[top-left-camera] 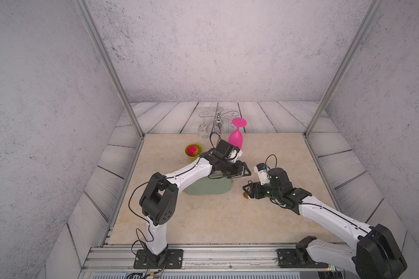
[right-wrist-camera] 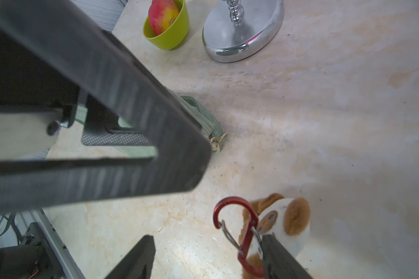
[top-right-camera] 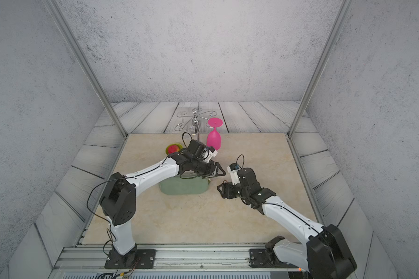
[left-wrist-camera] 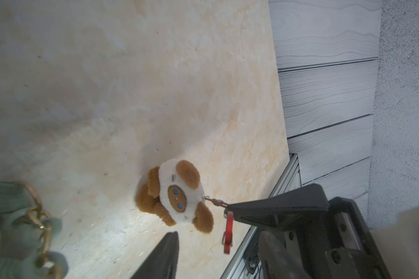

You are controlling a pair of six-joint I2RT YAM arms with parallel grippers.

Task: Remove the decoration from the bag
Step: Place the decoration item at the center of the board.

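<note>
The decoration, a white plush head with brown ears, lies on the tabletop apart from the bag. Its red clasp rests against one finger of my right gripper, whose jaws stand wide open. In a top view only a brown bit of the decoration shows under the right gripper. The sage-green bag lies flat, and the gold ring at its end is bare. My left gripper hovers over that end of the bag, open, with nothing between its fingers.
A lime-green bowl holding a red apple stands behind the left arm. A pink glass hangs upside down on a chrome rack at the back, its round base on the table. Aluminium posts frame the table's corners.
</note>
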